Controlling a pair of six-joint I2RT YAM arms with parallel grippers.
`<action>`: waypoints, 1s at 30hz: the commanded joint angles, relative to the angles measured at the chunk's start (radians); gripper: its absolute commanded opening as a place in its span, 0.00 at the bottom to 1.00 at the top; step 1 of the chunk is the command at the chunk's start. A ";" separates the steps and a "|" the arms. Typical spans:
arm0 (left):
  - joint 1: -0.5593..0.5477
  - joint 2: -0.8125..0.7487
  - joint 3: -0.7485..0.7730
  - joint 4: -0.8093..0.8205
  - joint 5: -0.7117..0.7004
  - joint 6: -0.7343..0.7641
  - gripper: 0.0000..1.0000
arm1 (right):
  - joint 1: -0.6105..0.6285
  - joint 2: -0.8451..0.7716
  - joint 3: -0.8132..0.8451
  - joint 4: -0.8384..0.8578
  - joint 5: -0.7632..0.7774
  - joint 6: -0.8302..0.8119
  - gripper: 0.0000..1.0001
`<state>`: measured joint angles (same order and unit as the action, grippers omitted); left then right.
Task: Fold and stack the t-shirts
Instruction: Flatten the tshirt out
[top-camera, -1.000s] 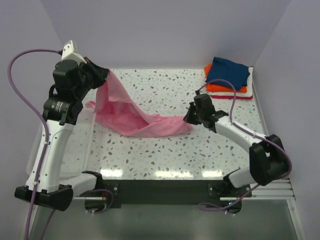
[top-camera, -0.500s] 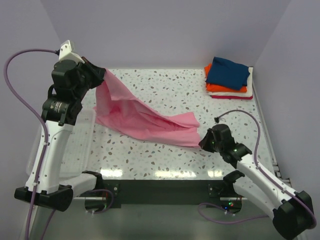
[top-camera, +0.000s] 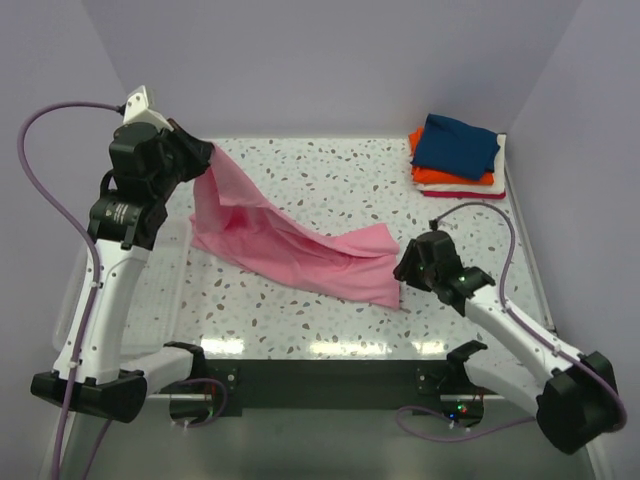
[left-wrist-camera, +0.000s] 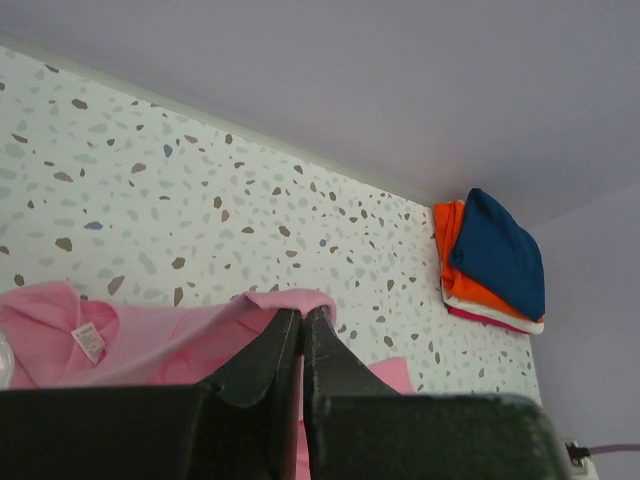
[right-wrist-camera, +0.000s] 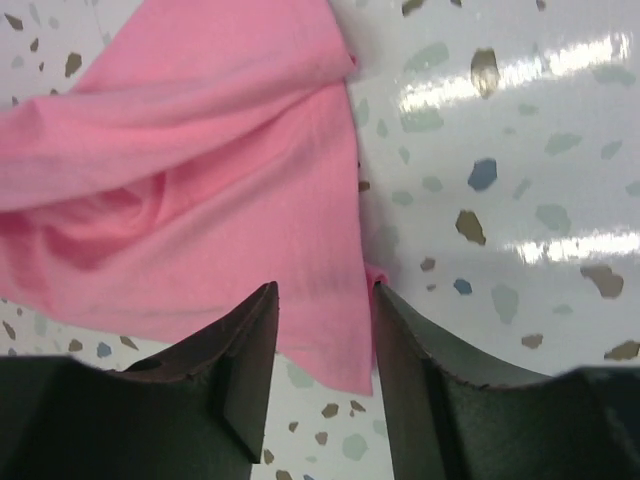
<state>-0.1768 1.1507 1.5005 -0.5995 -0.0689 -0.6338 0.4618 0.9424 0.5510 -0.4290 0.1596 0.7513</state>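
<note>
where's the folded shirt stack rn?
Top view: the folded cloth t-shirt stack, navy blue on top, sits in the speckled table's far right corner, beyond the right gripper.

a robot lab's test cell is showing itself here: a white-and-black left arm (top-camera: 100, 290) and right arm (top-camera: 510, 330) are standing bolted to a dark rail (top-camera: 330, 378) at the bottom of the frame, a purple cable (top-camera: 40, 125) is looping at upper left, plain lilac walls (top-camera: 330, 70) are boxing in a speckled tabletop (top-camera: 330, 180), and a stack of folded t-shirts (top-camera: 455, 155) is sitting at upper right.
</note>
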 joint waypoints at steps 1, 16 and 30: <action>0.010 -0.009 -0.008 0.046 0.024 0.009 0.00 | -0.047 0.143 0.111 0.136 0.049 -0.046 0.44; 0.013 0.009 -0.029 0.066 0.058 0.011 0.00 | -0.192 0.492 0.233 0.331 -0.098 -0.090 0.51; 0.013 0.017 -0.063 0.083 0.063 0.002 0.00 | -0.193 0.631 0.280 0.366 -0.149 -0.069 0.44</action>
<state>-0.1715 1.1679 1.4406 -0.5816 -0.0208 -0.6346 0.2680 1.5669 0.7853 -0.1104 0.0265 0.6712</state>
